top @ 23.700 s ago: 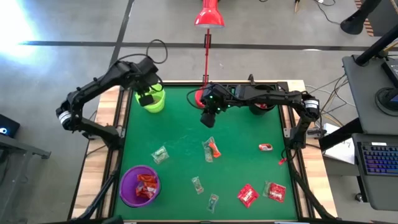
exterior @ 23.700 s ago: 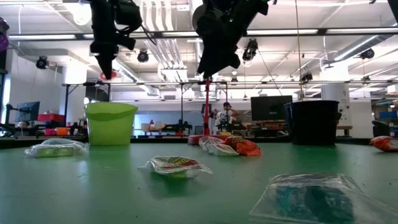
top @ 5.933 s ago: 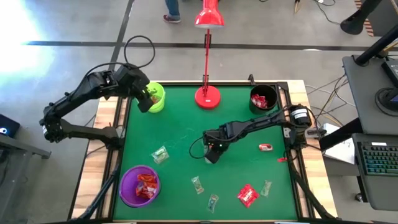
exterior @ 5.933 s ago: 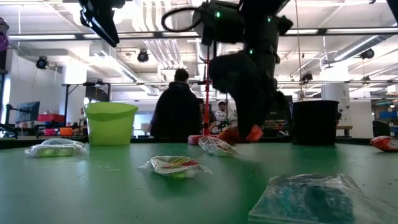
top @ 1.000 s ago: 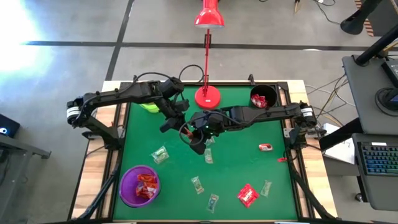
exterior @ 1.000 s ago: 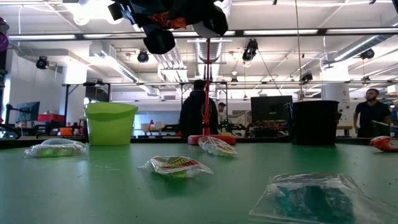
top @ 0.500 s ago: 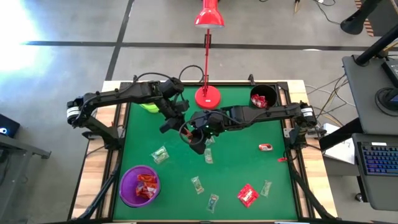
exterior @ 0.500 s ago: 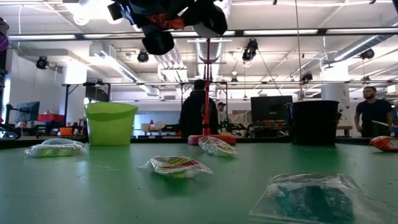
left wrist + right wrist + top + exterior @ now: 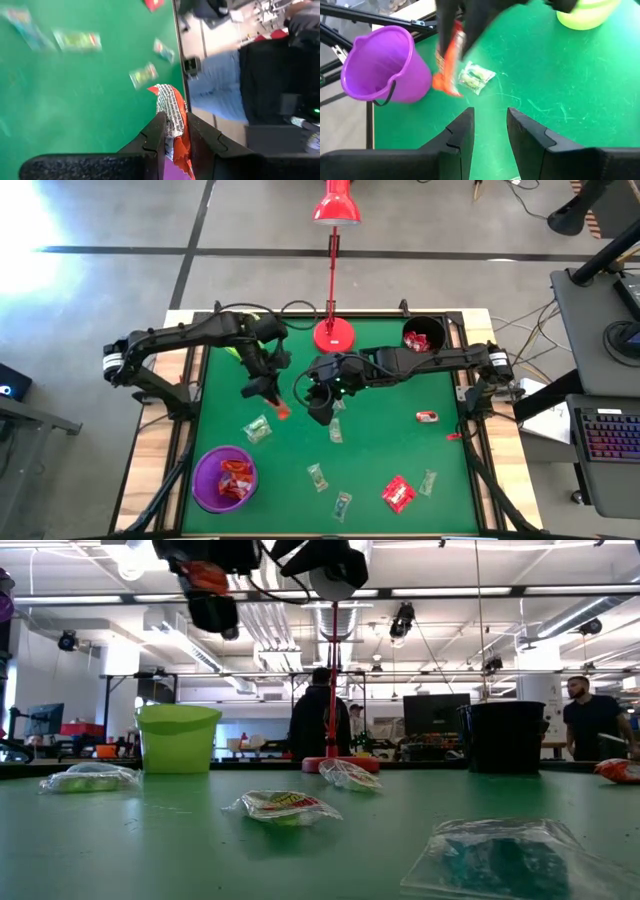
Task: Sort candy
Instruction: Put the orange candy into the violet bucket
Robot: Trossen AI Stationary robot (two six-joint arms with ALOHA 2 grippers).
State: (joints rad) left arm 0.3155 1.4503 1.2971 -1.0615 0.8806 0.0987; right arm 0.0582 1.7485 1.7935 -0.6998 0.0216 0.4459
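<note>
The candy in play is an orange-and-white wrapped sweet, high above the green table near its middle, with my left gripper shut on it. My right gripper stands open just to the right of it, with nothing between its fingers. Several other candies lie flat on the table, among them a clear greenish one, another clear one and a red one. In the low view the held sweet shows high above the table. My left gripper pinches the orange-and-white wrapper between its two fingers, which lie along it. One end of the wrapper sticks out past the fingertips. The fingers slant downward, and the sweet is lifted clear of the table.
A purple cup holding red candies stands at the near left, a lime-green cup at the far left under my left arm, a black cup at the far right. A red lamp's base stands at the far middle.
The two grippers stood close together around the orange sweet. My left gripper has drawn away toward the table's left and near edge, tipping downward, and carries the sweet with it. My right gripper has let the sweet go and kept its place.
</note>
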